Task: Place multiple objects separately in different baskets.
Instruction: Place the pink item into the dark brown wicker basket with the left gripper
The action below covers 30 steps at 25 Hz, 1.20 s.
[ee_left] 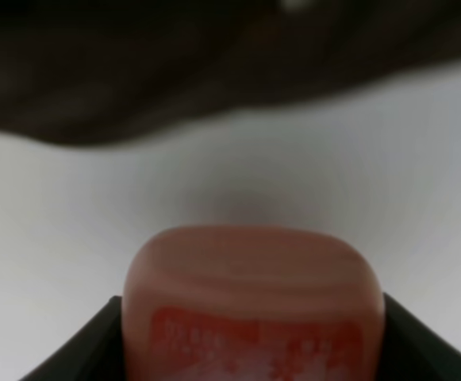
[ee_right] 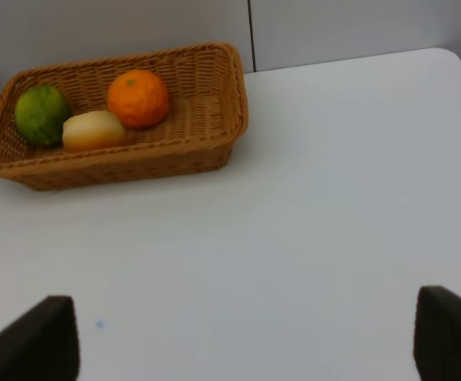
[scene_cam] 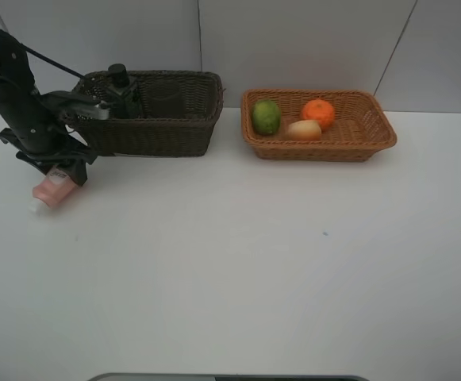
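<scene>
Gripping a pink tube (scene_cam: 52,190) at the far left of the white table (scene_cam: 238,262), left pincer (scene_cam: 58,176) lowered over it, just in front of the dark brown basket's near left corner. Close up from the left wrist: tube (ee_left: 254,302) filling the gap between two dark fingers (ee_left: 75,349), one at each side and pressed to it, pale table beyond. Tube lying on the table, white cap end pointing toward the near left, upper end hidden under the pincer.

Standing far left, dark brown basket (scene_cam: 155,111), deep, holding a dark green bottle (scene_cam: 123,83) at its left end; a faint rounded shape further right inside, too dim to name.

Sitting far right of centre, light tan basket (scene_cam: 317,127), shallow, only a little apart from the dark one. Inside it: green lime (scene_cam: 266,117) at the left, orange (scene_cam: 318,113) further right toward the far wall, pale yellowish peach (scene_cam: 304,130) between and nearer, touching the lime or close to it. Same three in the right wrist view: lime (ee_right: 42,114), peach (ee_right: 93,131), orange (ee_right: 138,98), in the tan basket (ee_right: 206,135).

Right pincer (ee_right: 246,341) out of the high view; from its own camera, fingers (ee_right: 40,341) spread wide apart over bare table, nothing between them.
</scene>
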Motion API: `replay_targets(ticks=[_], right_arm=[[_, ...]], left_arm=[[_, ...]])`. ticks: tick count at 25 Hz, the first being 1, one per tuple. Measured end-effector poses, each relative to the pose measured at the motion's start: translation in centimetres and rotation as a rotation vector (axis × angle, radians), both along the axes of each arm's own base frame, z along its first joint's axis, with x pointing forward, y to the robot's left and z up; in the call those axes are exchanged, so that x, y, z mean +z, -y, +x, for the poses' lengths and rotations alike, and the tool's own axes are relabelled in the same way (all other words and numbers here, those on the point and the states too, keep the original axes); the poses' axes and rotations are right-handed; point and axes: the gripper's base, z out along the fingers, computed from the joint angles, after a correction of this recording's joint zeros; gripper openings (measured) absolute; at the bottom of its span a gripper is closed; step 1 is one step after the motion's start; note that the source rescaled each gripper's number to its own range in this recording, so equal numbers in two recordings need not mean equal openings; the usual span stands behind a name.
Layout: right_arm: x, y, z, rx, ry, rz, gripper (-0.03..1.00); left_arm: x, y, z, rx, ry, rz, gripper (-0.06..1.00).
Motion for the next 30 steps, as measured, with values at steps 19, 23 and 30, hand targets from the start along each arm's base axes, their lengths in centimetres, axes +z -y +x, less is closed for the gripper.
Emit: replay_targets(ticks=[19, 23, 30], right_arm=[[0.0, 0.0, 0.0, 0.0, 0.0, 0.0, 0.81], [0.0, 0.0, 0.0, 0.0, 0.0, 0.0, 0.81], [0.0, 0.0, 0.0, 0.0, 0.0, 0.0, 0.81]], left_arm=[[15.9, 0.2, 1.5, 0.243, 0.672, -0.178, 0.7], [16.2, 0.7, 2.0, 0.232, 0.766, -0.203, 0.7], [15.7, 1.4, 2.7, 0.215, 0.84, -0.225, 0.7]])
